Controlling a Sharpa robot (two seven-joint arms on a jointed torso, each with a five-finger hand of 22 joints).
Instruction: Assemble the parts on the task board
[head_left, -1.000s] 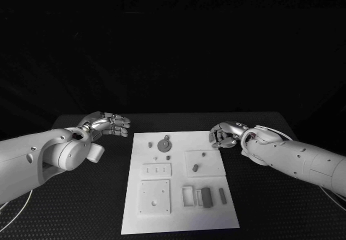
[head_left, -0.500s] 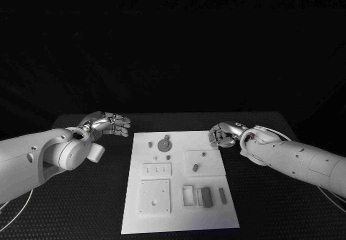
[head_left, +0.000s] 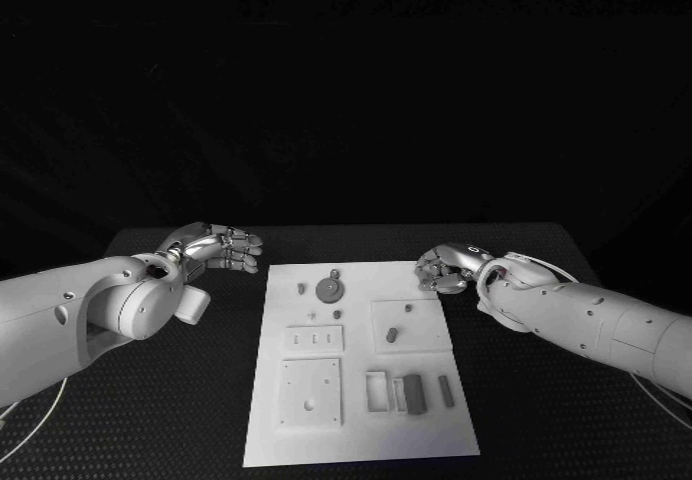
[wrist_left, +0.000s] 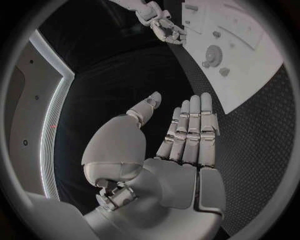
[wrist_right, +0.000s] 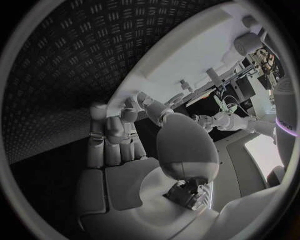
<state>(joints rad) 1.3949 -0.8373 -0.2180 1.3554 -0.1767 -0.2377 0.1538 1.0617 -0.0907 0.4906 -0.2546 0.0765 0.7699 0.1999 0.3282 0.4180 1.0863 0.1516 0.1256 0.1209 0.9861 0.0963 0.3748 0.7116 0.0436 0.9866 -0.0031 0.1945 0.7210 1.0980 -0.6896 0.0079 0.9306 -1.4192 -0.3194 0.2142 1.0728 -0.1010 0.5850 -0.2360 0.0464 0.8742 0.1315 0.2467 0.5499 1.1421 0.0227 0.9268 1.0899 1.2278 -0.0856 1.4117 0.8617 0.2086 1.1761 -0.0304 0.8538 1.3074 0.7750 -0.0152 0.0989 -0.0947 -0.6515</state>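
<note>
I see the flat white task board (head_left: 361, 420) with small grey parts (head_left: 329, 290) centred on the ribbed black table (head_left: 173, 400), left hand (head_left: 216, 248) and right hand (head_left: 447, 270) flanking its far corners, empty, metallic fingers loosely curled apart.

I count one task board (head_left: 361, 400) on the worktop (head_left: 173, 400). Two arms in, so two hands: left hand (head_left: 219, 248), right hand (head_left: 449, 268). On the board I make out one round disc part (head_left: 330, 289), three raised square blocks: one with three slots (head_left: 313, 341), one carrying a dark peg (head_left: 407, 326), one larger lower block (head_left: 310, 393). Lower right I see one cluster of upright bar parts (head_left: 413, 392), roughly four, hard to separate. A few tiny loose parts near the disc, too small to count.
</note>
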